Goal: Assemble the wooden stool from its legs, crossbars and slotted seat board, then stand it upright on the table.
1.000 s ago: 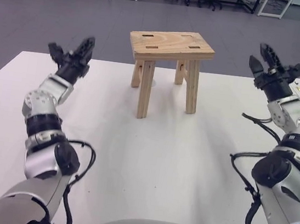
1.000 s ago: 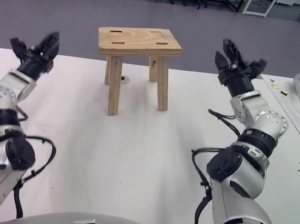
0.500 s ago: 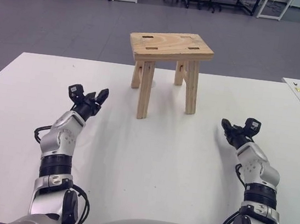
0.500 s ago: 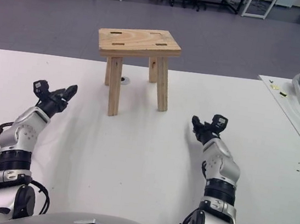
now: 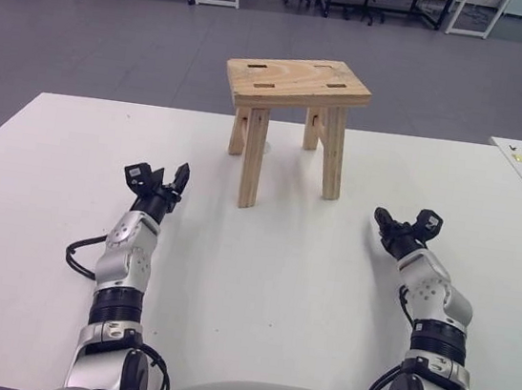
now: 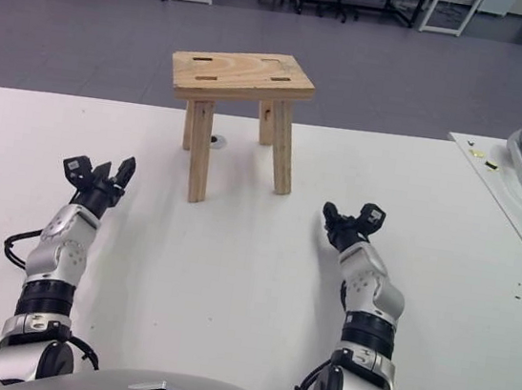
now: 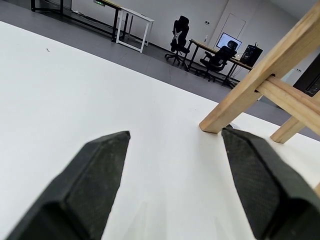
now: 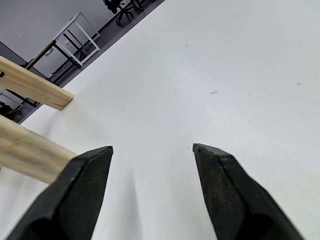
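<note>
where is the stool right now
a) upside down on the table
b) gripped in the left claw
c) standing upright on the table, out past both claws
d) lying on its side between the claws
C: the stool stands on its legs on the table, while the left claw and right claw sit open and empty, short of it on either side.

Our arms wear silver-grey shells and black joint rings; the left gripper (image 5: 157, 179) and right gripper (image 5: 403, 225) are matt black; a black cable (image 5: 77, 257) loops at the left forearm's (image 5: 129, 245) nine o'clock.
</note>
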Controlling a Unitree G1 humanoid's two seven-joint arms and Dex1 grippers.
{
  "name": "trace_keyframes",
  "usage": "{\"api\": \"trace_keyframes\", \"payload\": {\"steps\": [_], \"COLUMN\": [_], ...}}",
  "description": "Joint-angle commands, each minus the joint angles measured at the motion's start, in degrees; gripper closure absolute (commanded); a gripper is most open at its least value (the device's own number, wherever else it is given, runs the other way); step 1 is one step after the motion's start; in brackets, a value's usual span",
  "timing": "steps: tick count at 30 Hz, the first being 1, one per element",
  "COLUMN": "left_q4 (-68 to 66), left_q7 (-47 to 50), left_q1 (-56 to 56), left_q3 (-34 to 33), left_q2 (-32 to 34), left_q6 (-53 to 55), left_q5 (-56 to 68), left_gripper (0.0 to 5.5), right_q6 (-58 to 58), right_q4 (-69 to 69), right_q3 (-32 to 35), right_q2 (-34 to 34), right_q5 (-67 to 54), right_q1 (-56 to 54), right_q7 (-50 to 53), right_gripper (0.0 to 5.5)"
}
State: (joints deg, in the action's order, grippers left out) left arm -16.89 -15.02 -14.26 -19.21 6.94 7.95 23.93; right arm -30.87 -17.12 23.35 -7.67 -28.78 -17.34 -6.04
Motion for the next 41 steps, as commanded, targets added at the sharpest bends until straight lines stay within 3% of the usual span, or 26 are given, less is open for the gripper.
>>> {"api": "trace_keyframes", "payload": {"steps": [1, 15, 41], "left_q4": [1.31, 7.19, 5.73], "left_q7": [-0.87, -0.25, -1.42], "left_q1": [1.50, 4.73, 2.84], "left_q3": [0.19, 0.48, 1.38], "left_q2": [-0.49, -0.33, 0.48], "left_q6": [0.58, 1.98, 2.45], "left_q5": [1.10, 2.85, 3.10], "left_gripper": [2.12, 2.12, 2.12], "right_q6": [-2.48, -3.04, -2.40], "right_q4": [0.19, 0.73, 2.68], "right_q3": [-1.83, -3.16, -2.45], "right_q2": [-0.33, 0.58, 1.58], "right_q5": [1.27, 1.21, 0.90], "right_q1": [2.20, 2.57, 4.38], "right_q7": [0.30, -0.10, 0.54], "right_gripper": [2.49, 2.49, 2.49]}}
